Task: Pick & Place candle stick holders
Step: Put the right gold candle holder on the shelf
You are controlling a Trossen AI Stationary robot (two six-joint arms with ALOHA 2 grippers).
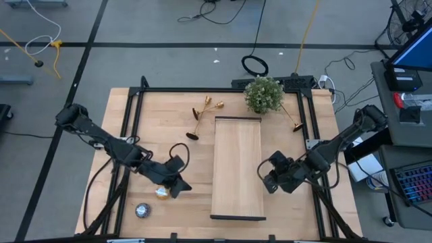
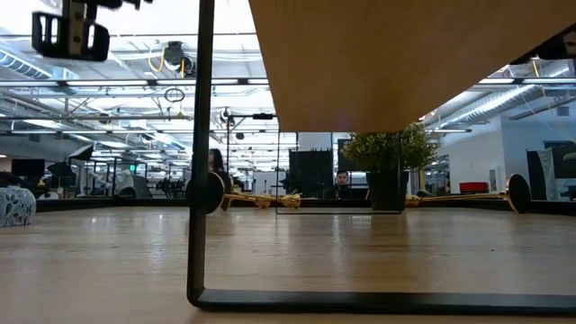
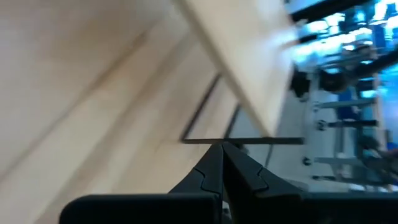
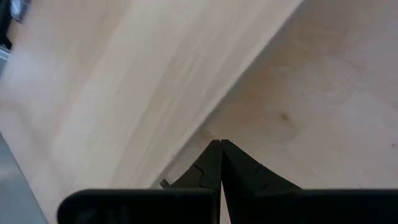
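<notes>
Left claw (image 1: 181, 183): fingers pressed together, pinching nothing, well above the surface (image 1: 115, 135) just off the left side of the raised wooden shelf (image 1: 237, 169).
Right claw (image 1: 268, 181): also pressed together and empty, just off the shelf's right side; its wrist view shows only the shelf's edge and bare wood ahead.
Candle stick holders: all three lie toppled, none on the shelf. Two holders (image 1: 202, 116) lie close together, well beyond the left claw toward the back of the surface and near the shelf's far left corner. The third holder (image 1: 292, 119) lies well beyond the right claw, beside the potted plant (image 1: 263, 94).
On the surface well below the left claw: a round gold tealight holder, and a silver disc (image 1: 142, 210) a little nearer the front edge; neither belongs to the task.
Step in hand, as I judge it: the reach toward a first holder, nothing grasped yet.
Doing it well: spread the fingers before descending; take the slim stem across its length, not the round base, since a lying holder can roll. The left claw suits the pair, but they lie close, so come in from the outer side to avoid knocking the neighbour.
Risk: the right claw's path runs near the plant; keep clear of its leaves.
</notes>
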